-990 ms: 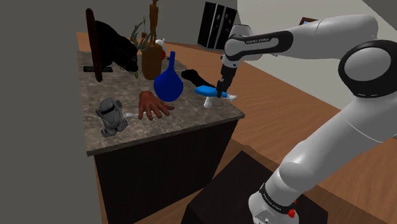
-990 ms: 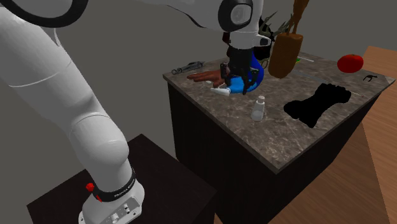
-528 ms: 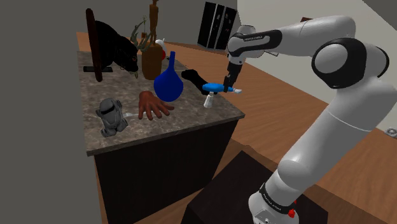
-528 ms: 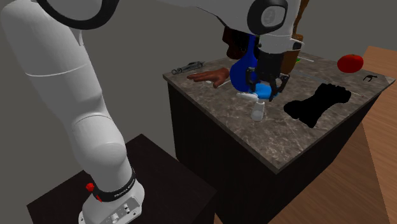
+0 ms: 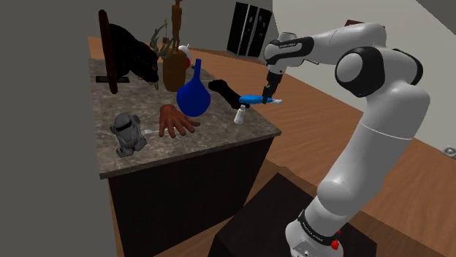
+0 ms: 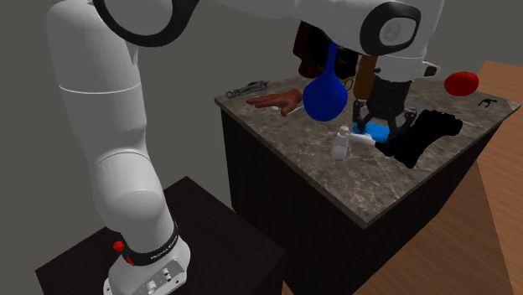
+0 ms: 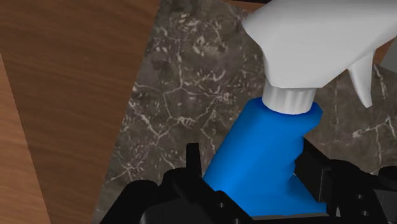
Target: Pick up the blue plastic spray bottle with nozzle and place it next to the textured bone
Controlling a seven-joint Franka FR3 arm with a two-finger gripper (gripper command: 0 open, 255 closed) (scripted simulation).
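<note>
Black two-finger gripper (image 6: 381, 124) pinches the blue plastic spray bottle with white nozzle (image 7: 261, 153) aloft over the dark marbled countertop (image 6: 335, 180). It has moved from the round blue vase (image 6: 325, 94) to near the black textured bone (image 6: 427, 132).

Dark marble countertop (image 5: 213, 140), blue vase (image 5: 194, 95), brown hand (image 5: 174, 120), grey toy robot (image 5: 128, 134), black bone (image 6: 426, 134), white bottle (image 5: 239, 114)

Open over the counter (image 6: 344, 188) corner nearest the stand, bare stone out to both edges. Narrow between small white bottle (image 6: 339, 143) and black bone (image 6: 419, 137), taken up above by the held blue spray bottle (image 6: 380, 132). Crowded toward the middle by blue vase (image 6: 325, 92) and brown hand (image 6: 272, 101).
</note>
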